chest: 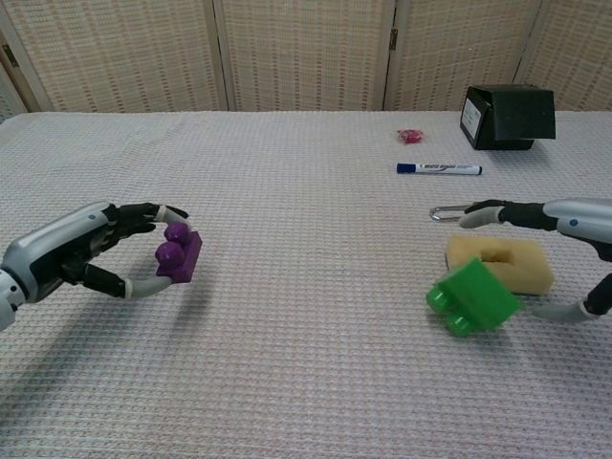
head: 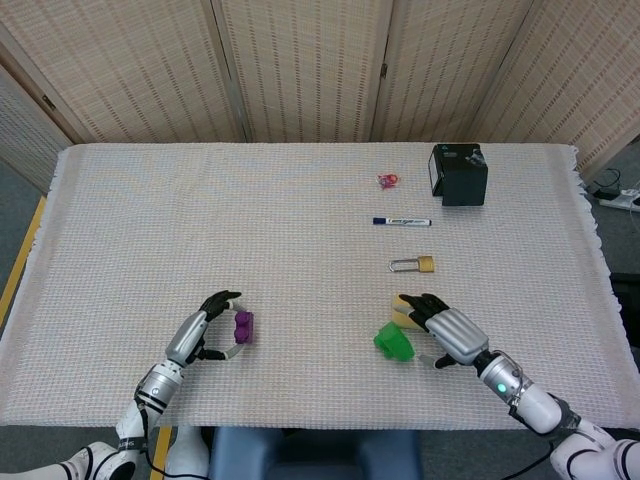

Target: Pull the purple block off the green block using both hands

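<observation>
Near the table's (head: 300,200) front edge, the left hand (chest: 86,251) pinches the purple block (chest: 178,253); the right hand (chest: 564,251), fingers spread, holds nothing beside the green block (chest: 470,297)

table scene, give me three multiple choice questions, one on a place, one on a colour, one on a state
1. Where does the yellow sponge lie?
A. just behind the green block
B. beside the black box
C. under the left hand

2. What colour is the cap of the marker?
A. red
B. blue
C. green

3. What is the state of the right hand?
A. gripping the green block
B. fingers spread, holding nothing
C. holding the padlock

Answers: 1 A, the sponge sits right behind the block, by the right hand. 2 B, the marker's left end is blue. 3 B, the block lies free of the fingers; the left hand holds the purple block.
</observation>
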### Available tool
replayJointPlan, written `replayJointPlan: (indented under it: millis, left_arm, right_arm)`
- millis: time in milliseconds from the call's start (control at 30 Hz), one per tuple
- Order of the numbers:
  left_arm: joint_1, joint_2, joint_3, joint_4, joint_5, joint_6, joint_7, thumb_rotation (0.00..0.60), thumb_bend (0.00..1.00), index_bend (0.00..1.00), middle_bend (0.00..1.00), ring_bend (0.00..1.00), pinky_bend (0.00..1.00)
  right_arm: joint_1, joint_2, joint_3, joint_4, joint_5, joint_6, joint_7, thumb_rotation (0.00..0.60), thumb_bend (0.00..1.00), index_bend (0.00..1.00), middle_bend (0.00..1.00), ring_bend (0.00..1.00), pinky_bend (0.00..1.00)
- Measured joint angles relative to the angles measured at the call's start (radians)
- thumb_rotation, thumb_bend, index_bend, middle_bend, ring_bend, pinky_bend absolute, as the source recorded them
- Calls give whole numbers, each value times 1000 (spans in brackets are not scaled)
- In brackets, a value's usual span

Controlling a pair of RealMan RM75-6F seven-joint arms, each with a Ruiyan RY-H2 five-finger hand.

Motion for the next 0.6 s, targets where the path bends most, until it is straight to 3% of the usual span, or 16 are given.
replayJointPlan:
  millis: [200, 400, 600]
  left_arm:
    - [-7, 64, 24, -53, 32, -4, 11, 600, 422, 12, 0, 0, 0]
    - [4, 175, 49, -172, 71, 40, 39, 600, 388, 0, 0, 0, 0]
    - [40, 288, 97, -234, 171, 152, 152, 600, 388, 0, 0, 0, 0]
  right_arm:
    - [-17, 44, -3, -36, -23, 50, 4, 600, 331, 0, 0, 0, 0]
    - [-74, 105, -5, -84, -65, 197, -3, 600, 331, 0, 0, 0, 0]
    - [-164, 155, -7, -139, -82, 331, -157, 600, 332, 0, 0, 0, 0]
